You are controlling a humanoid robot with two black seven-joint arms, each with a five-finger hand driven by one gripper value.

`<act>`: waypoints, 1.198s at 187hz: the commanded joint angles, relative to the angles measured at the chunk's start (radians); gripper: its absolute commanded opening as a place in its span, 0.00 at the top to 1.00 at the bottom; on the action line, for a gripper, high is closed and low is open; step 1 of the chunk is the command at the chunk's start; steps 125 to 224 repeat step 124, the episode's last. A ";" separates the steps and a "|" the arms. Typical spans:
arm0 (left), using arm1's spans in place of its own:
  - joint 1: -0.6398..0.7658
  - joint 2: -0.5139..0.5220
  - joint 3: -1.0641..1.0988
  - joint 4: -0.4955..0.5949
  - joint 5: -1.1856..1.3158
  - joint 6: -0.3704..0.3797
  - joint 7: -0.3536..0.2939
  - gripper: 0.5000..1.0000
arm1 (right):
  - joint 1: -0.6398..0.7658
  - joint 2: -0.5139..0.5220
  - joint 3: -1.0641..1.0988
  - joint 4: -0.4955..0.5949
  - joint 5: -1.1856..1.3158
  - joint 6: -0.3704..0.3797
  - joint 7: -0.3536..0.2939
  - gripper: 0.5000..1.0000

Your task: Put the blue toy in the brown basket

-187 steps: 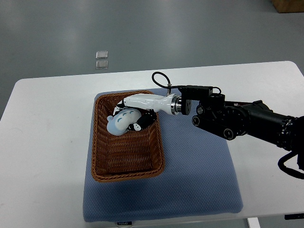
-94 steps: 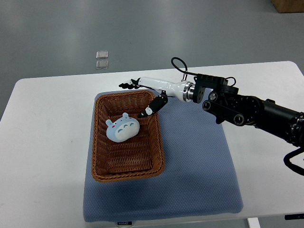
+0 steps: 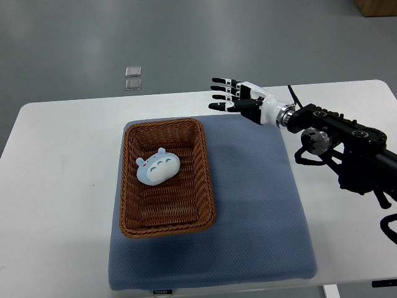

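Blue toy (image 3: 159,170) lying alone on the weave inside the brown basket (image 3: 166,177), in the upper-middle part, rounded back up, small ears toward the far rim, clear of all four walls. A second ago pinned under the right hand in the upper-middle part of the basket; half a second ago already let go and resting near its present spot, hand lifting off over the rim. Now the right hand (image 3: 237,99) well clear of basket and toy, hanging over the far edge of the blue-grey mat (image 3: 254,217) toward the white table (image 3: 56,186), fingers (image 3: 220,93) spread flat and pointing left, nothing held. Forearm and wrist trailing off to the right edge. Toy shifted only slightly leftward between the last two looks, so probably settled rather than rolling. Left arm nowhere visible. Basket itself not dragged by the withdrawal: same place on the mat, same slight skew. Two small clear objects (image 3: 133,78) on the floor beyond the table, untouched and irrelevant. Judgement: placement done, release clean, toy fully below rim level and unlikely to tip out. Only retraction of the arm remaining, if anything; no regrasp called for unless a tidier, centred pose is wanted.
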 commanded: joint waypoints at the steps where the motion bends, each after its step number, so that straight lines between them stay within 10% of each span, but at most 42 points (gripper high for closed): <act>1: 0.000 0.000 0.000 0.000 0.000 0.000 0.000 0.00 | -0.029 -0.002 0.012 -0.015 0.140 -0.013 -0.031 0.21; 68: 0.000 0.000 0.000 0.000 0.000 0.000 0.000 0.00 | -0.047 0.001 0.020 -0.019 0.261 -0.137 -0.007 0.17; 224: 0.000 0.000 0.000 0.000 0.000 0.000 0.000 0.00 | -0.044 -0.006 0.020 -0.018 0.259 -0.126 0.010 0.17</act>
